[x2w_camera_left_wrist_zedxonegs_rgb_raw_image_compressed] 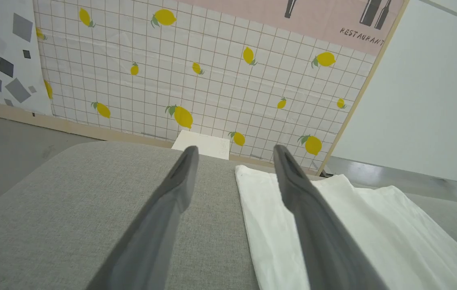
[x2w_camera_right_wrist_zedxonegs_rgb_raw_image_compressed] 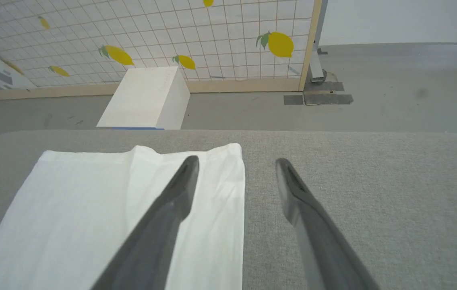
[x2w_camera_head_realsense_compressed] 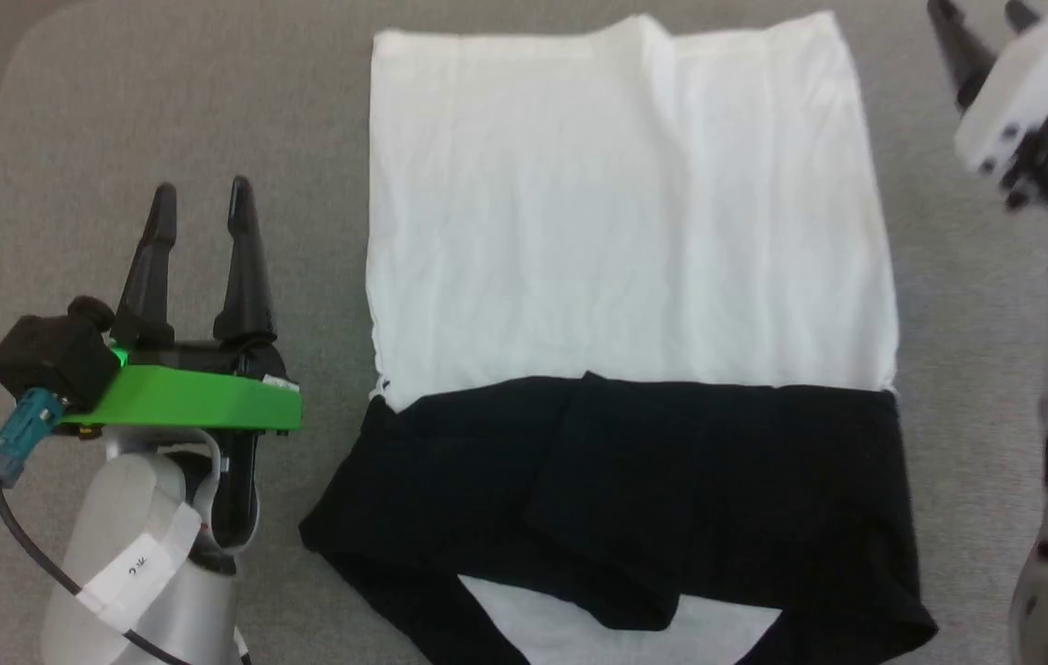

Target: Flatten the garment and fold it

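You see one garment [x2w_camera_head_realsense_compressed: 625,231] lying flat at the centre of the surface [x2w_camera_head_realsense_compressed: 163,111]. Its long axis runs away from the robot, white panel far, black part near and cut off at the frame edge. The left gripper [x2w_camera_head_realsense_compressed: 201,189] and right gripper [x2w_camera_right_wrist_zedxonegs_rgb_raw_image_compressed: 236,165] flank it, fingers wide and holding nothing. One box [x2w_camera_right_wrist_zedxonegs_rgb_raw_image_compressed: 143,100] stands beyond.

Open grey tabletop [x2w_camera_head_realsense_compressed: 163,111] left and right of the garment [x2w_camera_head_realsense_compressed: 625,231]
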### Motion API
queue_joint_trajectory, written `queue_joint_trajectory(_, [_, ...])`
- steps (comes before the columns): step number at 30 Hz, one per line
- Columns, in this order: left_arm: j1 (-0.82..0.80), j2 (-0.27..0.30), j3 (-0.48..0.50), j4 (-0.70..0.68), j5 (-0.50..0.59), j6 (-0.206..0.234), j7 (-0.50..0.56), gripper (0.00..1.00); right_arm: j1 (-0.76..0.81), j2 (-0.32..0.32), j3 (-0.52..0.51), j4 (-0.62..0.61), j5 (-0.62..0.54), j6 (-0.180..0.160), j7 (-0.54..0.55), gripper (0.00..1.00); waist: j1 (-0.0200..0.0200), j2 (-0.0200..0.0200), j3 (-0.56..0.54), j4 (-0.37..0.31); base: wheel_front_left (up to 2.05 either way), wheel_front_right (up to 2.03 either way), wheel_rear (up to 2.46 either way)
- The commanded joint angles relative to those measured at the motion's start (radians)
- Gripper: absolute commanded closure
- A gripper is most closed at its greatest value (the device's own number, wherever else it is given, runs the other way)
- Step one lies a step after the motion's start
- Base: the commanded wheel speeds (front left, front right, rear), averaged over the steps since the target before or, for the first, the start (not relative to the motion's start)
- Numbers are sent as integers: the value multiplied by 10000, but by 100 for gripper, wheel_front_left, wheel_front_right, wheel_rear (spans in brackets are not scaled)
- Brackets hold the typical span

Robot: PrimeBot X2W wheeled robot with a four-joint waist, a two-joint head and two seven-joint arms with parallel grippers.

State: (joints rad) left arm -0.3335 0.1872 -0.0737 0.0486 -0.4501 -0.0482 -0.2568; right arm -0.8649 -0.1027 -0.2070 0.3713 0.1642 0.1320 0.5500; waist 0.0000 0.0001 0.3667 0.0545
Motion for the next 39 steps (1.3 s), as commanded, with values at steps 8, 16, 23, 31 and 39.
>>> queue_joint_trajectory(8, [-549, -338, 297, -564, 173, -282, -47, 0, -2601, -669, -36, 1528, -2734, -13, 2901, 0, 0, -1, 2547, 1561, 0, 0, 0])
queue_joint_trajectory(16, [-495, -587, 594, -914, 247, -415, -48, 0, -2975, -737, 132, 1962, -3488, -13, 3499, 0, 0, -1, 3156, 1880, 0, 0, 0])
queue_joint_trajectory(23, [-397, -746, 673, -776, 241, -524, -48, 0, -2875, -858, 429, 2287, -3496, -13, 3879, 77, 0, -1, 3123, 1711, 0, 0, 0])
queue_joint_trajectory(31, [-1740, -108, 99, -391, -308, -734, 1070, 0, -3251, -926, 610, 2003, -3000, -13, 3566, 100, 0, -1, 2761, 1256, 0, 0, 0])
queue_joint_trajectory(39, [-5258, 763, -460, 967, -1397, -797, 4138, 0, -3522, -805, 1507, 1898, -1988, -13, 3341, 100, 0, -1, 2687, 528, 0, 0, 0])
